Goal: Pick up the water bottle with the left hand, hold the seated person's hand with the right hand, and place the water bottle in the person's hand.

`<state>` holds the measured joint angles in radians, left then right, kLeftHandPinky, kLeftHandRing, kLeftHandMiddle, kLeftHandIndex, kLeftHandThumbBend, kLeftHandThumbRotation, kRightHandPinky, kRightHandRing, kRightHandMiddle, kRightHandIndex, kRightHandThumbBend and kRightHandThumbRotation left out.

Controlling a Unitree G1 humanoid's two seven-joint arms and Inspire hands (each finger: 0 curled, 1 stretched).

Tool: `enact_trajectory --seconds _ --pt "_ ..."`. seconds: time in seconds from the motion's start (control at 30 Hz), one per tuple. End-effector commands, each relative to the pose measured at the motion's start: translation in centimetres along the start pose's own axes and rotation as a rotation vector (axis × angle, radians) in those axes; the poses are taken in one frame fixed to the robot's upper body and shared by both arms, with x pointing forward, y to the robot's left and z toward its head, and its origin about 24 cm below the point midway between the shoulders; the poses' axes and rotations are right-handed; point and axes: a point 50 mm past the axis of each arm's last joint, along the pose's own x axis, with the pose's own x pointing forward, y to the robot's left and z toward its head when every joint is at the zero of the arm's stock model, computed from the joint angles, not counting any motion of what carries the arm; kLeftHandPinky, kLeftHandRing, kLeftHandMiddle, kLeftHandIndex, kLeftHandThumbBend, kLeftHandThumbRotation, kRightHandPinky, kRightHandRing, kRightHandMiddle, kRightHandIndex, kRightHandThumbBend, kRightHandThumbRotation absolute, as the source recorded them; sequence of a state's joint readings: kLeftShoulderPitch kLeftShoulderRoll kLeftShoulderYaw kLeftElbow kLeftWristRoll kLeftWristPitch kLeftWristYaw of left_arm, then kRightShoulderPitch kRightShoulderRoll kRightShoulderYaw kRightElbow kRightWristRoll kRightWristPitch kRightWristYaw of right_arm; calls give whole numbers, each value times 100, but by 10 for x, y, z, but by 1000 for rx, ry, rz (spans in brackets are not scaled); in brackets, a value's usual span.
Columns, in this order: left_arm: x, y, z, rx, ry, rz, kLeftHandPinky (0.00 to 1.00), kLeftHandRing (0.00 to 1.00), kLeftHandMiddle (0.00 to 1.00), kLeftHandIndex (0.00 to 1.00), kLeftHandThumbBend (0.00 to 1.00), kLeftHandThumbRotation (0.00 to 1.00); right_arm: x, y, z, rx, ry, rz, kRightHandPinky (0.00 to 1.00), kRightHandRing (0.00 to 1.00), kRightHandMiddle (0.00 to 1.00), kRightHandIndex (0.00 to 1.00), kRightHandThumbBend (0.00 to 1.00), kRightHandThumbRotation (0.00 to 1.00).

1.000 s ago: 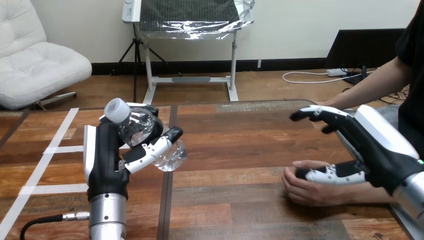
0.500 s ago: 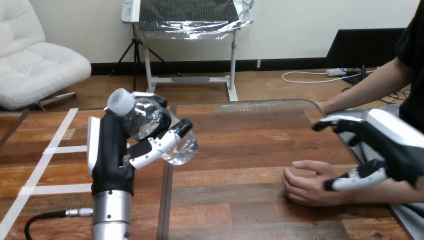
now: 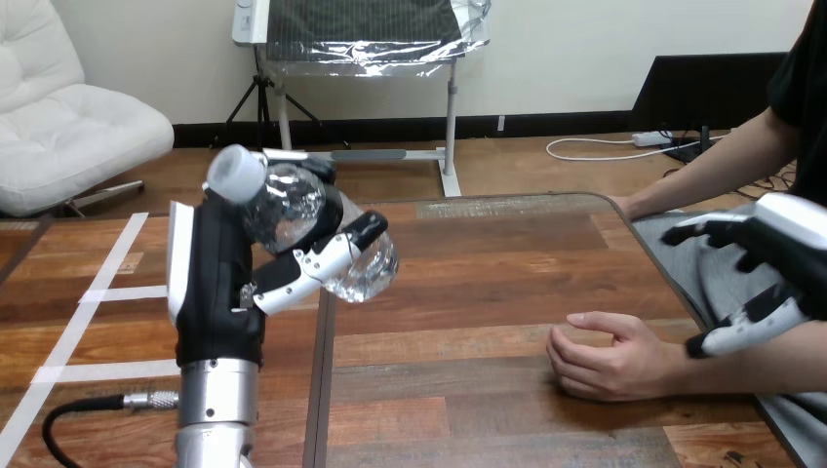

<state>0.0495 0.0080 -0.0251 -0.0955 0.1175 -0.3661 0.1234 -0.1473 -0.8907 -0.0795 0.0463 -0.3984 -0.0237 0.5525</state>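
left hand [image 3: 219, 283]: up over the left part of the table [image 3: 468, 263], fingers and thumb wrapped round the water bottle [image 3: 302, 229]
water bottle: clear, tilted, white cap [image 3: 234, 173] pointing up-left, well off the wood
right hand [image 3: 792, 261]: way over at the right edge, fingers loose and spread, gripping nothing
person's hand [image 3: 605, 356]: resting on the table, loosely curled, holding nothing
gap: right hand sits above the person's forearm, apart from their hand; bottle is well apart from both

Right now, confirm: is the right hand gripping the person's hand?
No, the right hand is open, apart from the person's hand.
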Motion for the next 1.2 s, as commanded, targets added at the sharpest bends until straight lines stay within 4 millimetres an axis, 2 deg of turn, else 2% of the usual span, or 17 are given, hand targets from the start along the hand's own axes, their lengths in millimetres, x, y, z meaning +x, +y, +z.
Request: enact_trajectory --seconds 0.0,0.8,1.17 --pt "11 -1 19 -24 -95 7 44 42 44 49 64 0 5 -23 5 -65 10 -28 75 90 91 86 86 12" --pt "12 -1 18 -28 -95 1 45 43 45 50 62 0 27 -18 -18 -232 188 131 76 90 92 88 81 10" --pt "12 0 17 -32 -86 8 45 43 45 49 63 0 41 -11 -18 -282 216 211 78 90 93 88 78 3"
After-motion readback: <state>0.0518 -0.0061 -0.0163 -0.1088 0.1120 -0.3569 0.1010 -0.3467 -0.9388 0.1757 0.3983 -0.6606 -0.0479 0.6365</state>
